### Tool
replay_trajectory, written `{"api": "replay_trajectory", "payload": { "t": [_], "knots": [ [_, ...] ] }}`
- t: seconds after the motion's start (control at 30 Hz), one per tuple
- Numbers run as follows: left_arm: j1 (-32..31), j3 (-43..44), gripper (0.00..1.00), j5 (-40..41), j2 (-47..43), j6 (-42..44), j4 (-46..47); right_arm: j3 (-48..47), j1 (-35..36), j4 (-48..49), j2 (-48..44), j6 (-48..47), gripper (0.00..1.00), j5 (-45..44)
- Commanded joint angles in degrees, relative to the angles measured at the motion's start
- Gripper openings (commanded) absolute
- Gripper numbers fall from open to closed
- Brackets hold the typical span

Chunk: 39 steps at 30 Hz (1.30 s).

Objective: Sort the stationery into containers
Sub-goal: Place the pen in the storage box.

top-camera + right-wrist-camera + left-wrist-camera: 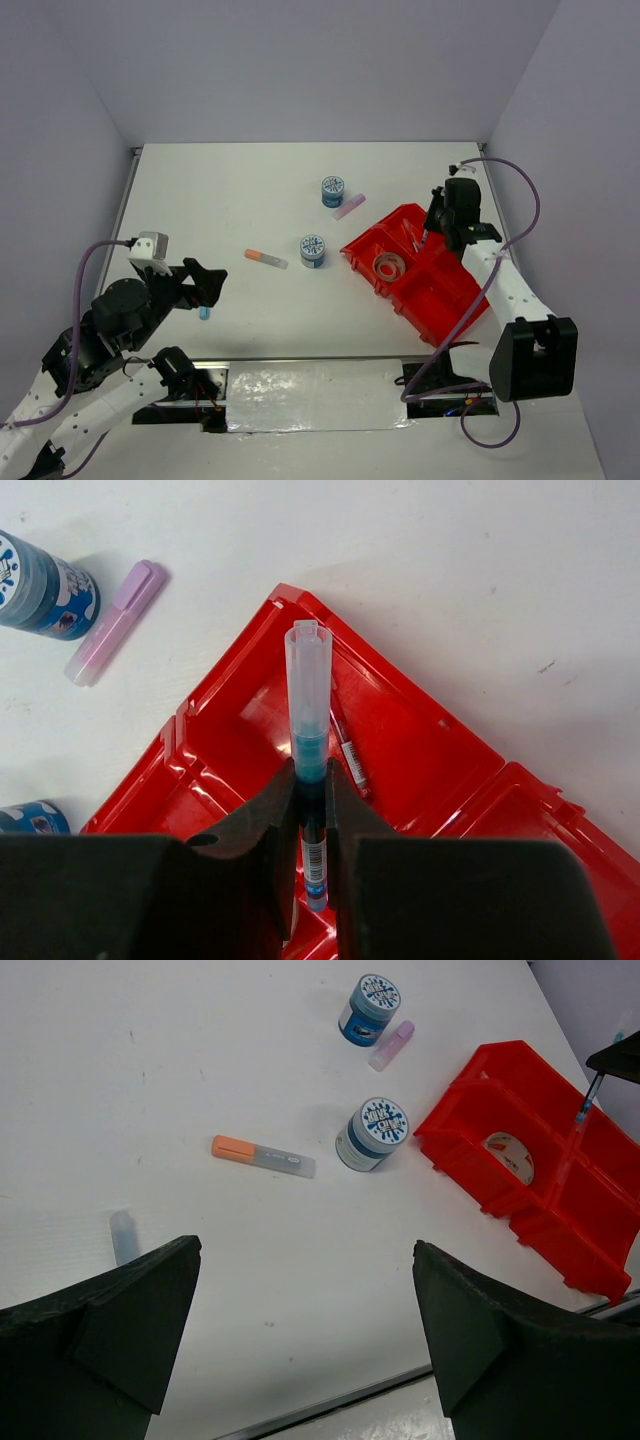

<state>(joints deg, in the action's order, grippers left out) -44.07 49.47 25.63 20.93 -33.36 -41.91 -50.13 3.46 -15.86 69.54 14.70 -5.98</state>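
Right arm [500,280] stretched over red tray [440,295], jaws pinching blue pen [309,680].

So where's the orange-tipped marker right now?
In the top view, the marker lies mid-table, just left of the nearer patterned roll.

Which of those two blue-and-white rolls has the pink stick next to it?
The far roll, higher in the overhead view; the pink stick lies just beside it. The near roll stands by a corner of the red tray.
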Motion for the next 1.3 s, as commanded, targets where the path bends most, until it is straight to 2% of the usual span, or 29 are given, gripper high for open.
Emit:
{"api": "replay_trajectory", "payload": {
  "t": [0.0, 0.4, 0.5, 0.53, 0.6, 0.73, 1.27],
  "knots": [
    [0.13, -0.08, 0.99, -0.75, 0.52, 0.32, 2.80, -0.85, -0.21, 1.89, -2.12, 0.42, 0.01, -0.52],
    [0.13, -0.08, 0.99, -0.84, -0.01, 0.23, 2.89, 1.09, -0.21, 2.50, -3.44, 0.16, 0.02, 0.79],
    [0.13, -0.08, 0.99, -0.93, -0.01, 0.14, 2.80, 1.70, -0.30, 4.86, -3.27, -0.90, 0.03, 8.58],
    [0.13, -0.08, 0.99, -0.84, -0.01, 0.14, 2.89, 1.88, -0.21, 6.61, -3.18, -1.42, 0.04, 14.36],
    [0.22, -0.08, 0.99, -0.84, -0.01, 0.14, 2.80, 1.96, -0.21, 7.42, -2.83, -1.60, 0.05, 17.31],
    [0.13, -0.17, 0.99, -0.93, -0.01, 0.14, 2.89, 2.05, -0.13, 6.36, -3.09, -1.34, 0.05, 13.71],
    [0.13, -0.17, 0.99, -1.19, 0.34, 0.32, 2.98, 2.05, -0.13, 7.33, -2.21, -1.43, 0.06, 15.56]
  ]
}}
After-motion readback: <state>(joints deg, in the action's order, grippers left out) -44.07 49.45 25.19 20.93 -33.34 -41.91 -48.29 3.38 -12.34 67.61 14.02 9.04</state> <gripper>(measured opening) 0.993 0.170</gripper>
